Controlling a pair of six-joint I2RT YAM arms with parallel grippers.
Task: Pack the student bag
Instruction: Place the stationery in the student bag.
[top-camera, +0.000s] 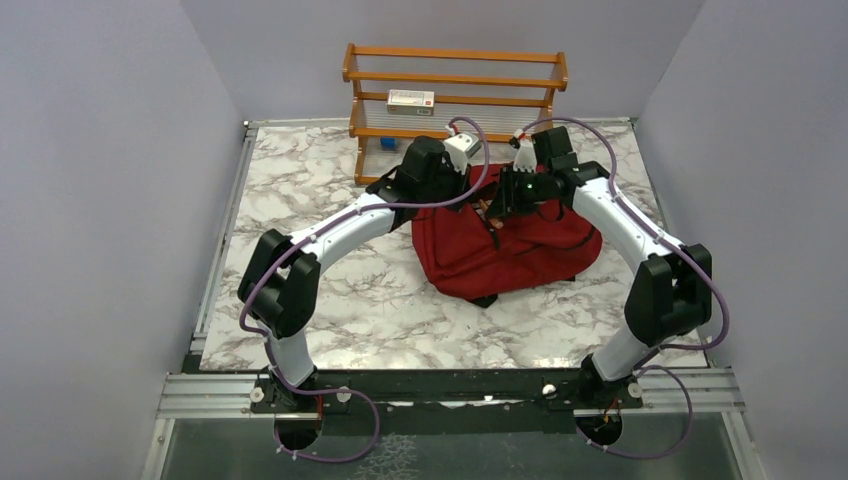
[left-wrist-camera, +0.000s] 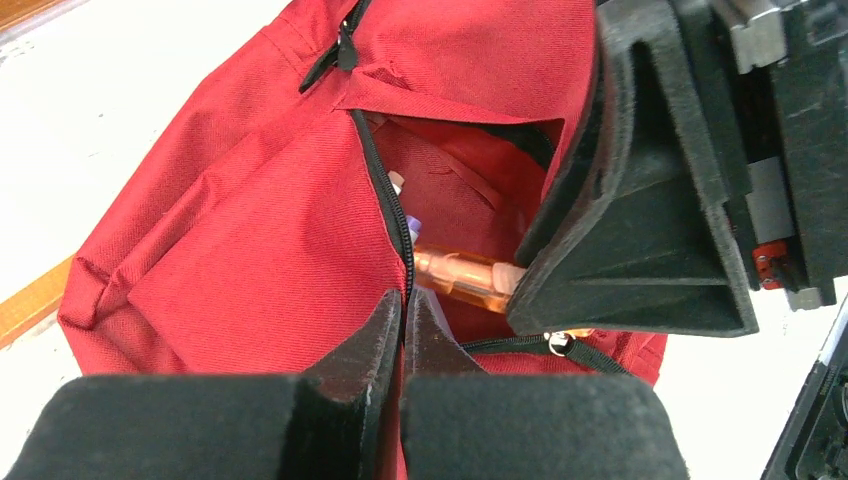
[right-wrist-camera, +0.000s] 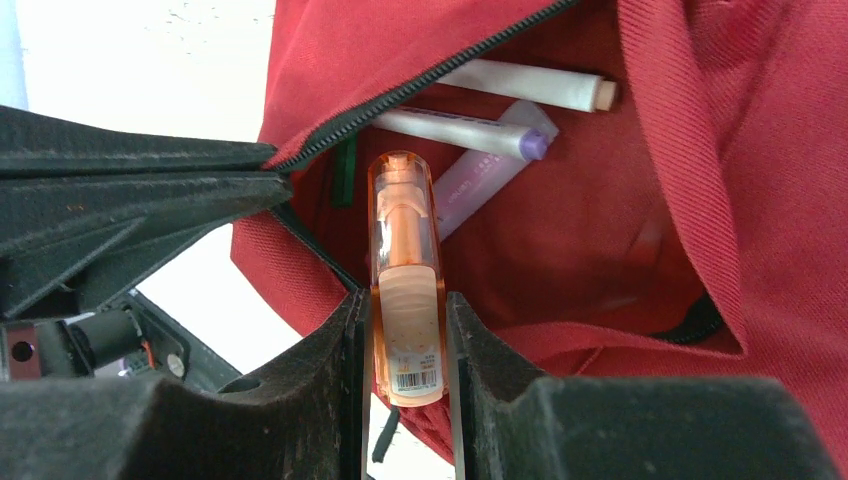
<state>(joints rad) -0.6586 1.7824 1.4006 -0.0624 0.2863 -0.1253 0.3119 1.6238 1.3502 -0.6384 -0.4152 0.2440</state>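
The dark red student bag (top-camera: 500, 252) lies on the marble table with a front pocket unzipped. My left gripper (left-wrist-camera: 405, 320) is shut on the pocket's black zipper edge and holds the opening apart. My right gripper (right-wrist-camera: 405, 330) is shut on an orange marker (right-wrist-camera: 405, 260), whose tip points into the open pocket; the marker (left-wrist-camera: 460, 275) also shows in the left wrist view, under a right finger (left-wrist-camera: 640, 220). Inside the pocket lie a white pen (right-wrist-camera: 530, 85) and a purple-capped pen (right-wrist-camera: 460, 130). From above, both grippers meet over the bag's top edge (top-camera: 492, 203).
A wooden shelf rack (top-camera: 455, 90) stands at the back of the table, just behind the bag, with a white box (top-camera: 411, 100) on it and a small blue object (top-camera: 388, 143) below. A zipper pull (left-wrist-camera: 556, 344) hangs at the pocket's near side. Walls enclose the table.
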